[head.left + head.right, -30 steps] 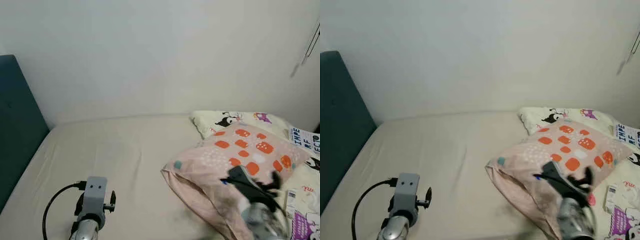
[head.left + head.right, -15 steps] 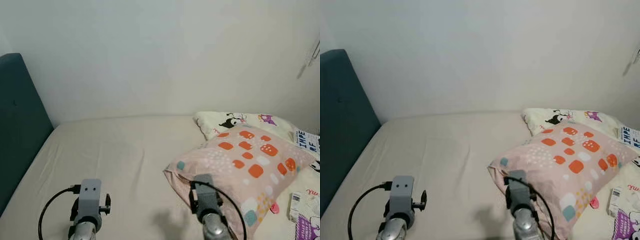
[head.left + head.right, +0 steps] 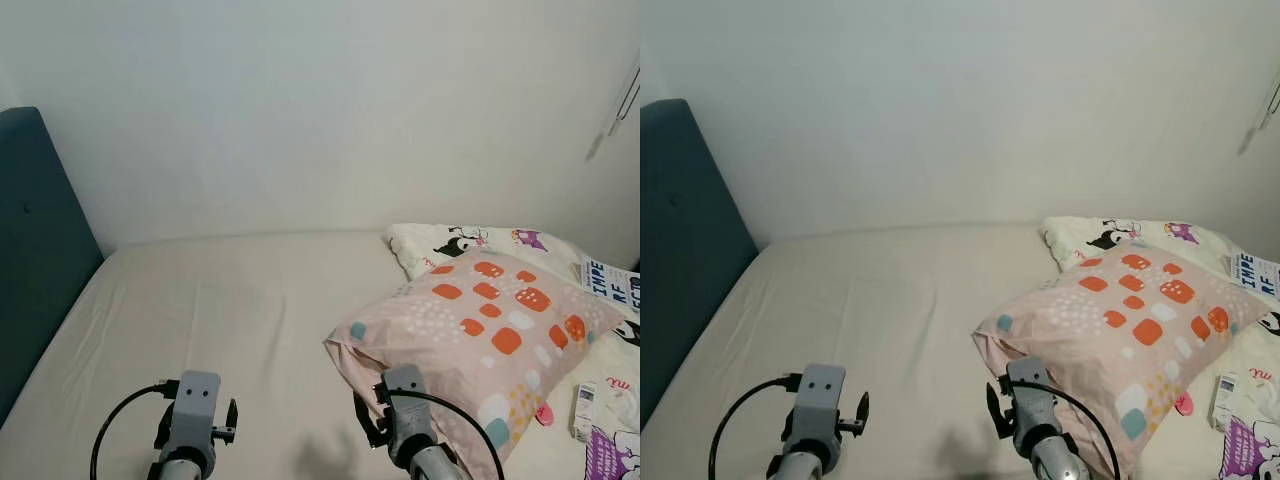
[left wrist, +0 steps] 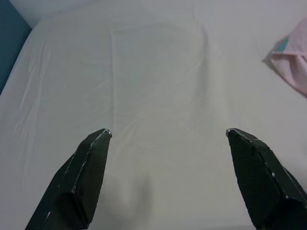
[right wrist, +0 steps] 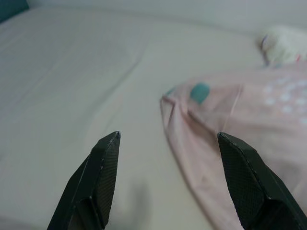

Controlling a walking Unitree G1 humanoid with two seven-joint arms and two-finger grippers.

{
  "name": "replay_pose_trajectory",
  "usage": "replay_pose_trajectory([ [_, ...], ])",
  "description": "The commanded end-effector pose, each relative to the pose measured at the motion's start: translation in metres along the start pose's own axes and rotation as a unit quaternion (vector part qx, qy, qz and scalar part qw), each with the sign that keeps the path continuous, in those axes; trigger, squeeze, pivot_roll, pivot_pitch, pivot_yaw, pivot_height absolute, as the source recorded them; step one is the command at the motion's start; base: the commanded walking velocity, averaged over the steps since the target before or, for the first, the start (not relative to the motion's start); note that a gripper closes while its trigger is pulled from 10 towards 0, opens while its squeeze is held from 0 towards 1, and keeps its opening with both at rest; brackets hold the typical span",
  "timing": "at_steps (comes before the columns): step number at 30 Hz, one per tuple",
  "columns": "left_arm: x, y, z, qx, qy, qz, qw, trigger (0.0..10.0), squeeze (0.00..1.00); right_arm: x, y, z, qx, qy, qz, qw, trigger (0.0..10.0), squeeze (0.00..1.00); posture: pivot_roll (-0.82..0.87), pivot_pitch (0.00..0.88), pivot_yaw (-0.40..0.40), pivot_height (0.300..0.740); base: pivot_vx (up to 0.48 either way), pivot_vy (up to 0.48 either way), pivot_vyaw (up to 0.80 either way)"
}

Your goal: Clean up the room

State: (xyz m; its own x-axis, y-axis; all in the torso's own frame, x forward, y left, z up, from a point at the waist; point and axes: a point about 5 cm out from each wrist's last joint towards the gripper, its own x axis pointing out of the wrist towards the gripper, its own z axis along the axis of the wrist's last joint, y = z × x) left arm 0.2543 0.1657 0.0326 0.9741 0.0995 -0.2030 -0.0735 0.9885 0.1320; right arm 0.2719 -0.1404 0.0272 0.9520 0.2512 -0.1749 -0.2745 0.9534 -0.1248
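Above the bed (image 3: 230, 300), the right pincer (image 5: 165, 177) hangs released, empty, just beside the pink pillow (image 3: 480, 325); the left pincer (image 4: 168, 177) is released too, over bare sheet. A shallow grab may catch only the pillowcase, so the pillow could sag and slip.

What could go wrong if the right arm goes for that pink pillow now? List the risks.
1. The right gripper is open but off the pink pillow's corner, so it may pinch only loose fabric and slip.
2. Dragging the pillow could sweep the small box beside it off the bed.
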Motion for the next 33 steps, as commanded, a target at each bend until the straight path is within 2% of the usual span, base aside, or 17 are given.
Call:
replay_pose_trajectory([
  [1, -0.001, 0.004, -0.001, -0.008, 0.001, 0.009, 1.0, 10.0, 0.0, -0.003, 0.003, 0.0, -0.01, -0.008, 0.011, 1.0, 10.0, 0.0, 0.0, 0.06, -0.039, 0.74, 0.0, 0.0, 0.0],
  [7, -0.002, 0.006, 0.004, -0.001, -0.017, 0.01, 1.0, 10.0, 0.0, -0.007, -0.001, -0.005, -0.002, 0.011, 0.004, 1.0, 10.0, 0.0, -0.01, 0.066, -0.038, 0.74, 0.0, 0.0, 0.0],
  [9, -0.004, 0.002, 0.003, 0.002, -0.021, 0.003, 1.0, 10.0, 0.0, -0.008, -0.002, -0.006, -0.005, 0.012, -0.011, 1.0, 10.0, 0.0, -0.01, 0.068, -0.036, 0.74, 0.0, 0.0, 0.0],
  [24, -0.006, -0.011, 0.003, 0.023, -0.017, -0.027, 0.999, 10.0, 0.0, -0.008, -0.006, -0.004, -0.011, 0.015, -0.035, 0.999, 10.0, 0.0, -0.01, 0.082, -0.032, 0.74, 0.0, 0.0, 0.0],
  [33, -0.007, -0.011, 0.002, 0.026, -0.011, -0.027, 0.999, 10.0, 0.0, -0.005, -0.009, -0.004, -0.014, 0.025, -0.058, 0.998, 10.0, 0.0, -0.01, 0.091, -0.032, 0.74, 0.0, 0.0, 0.0],
])
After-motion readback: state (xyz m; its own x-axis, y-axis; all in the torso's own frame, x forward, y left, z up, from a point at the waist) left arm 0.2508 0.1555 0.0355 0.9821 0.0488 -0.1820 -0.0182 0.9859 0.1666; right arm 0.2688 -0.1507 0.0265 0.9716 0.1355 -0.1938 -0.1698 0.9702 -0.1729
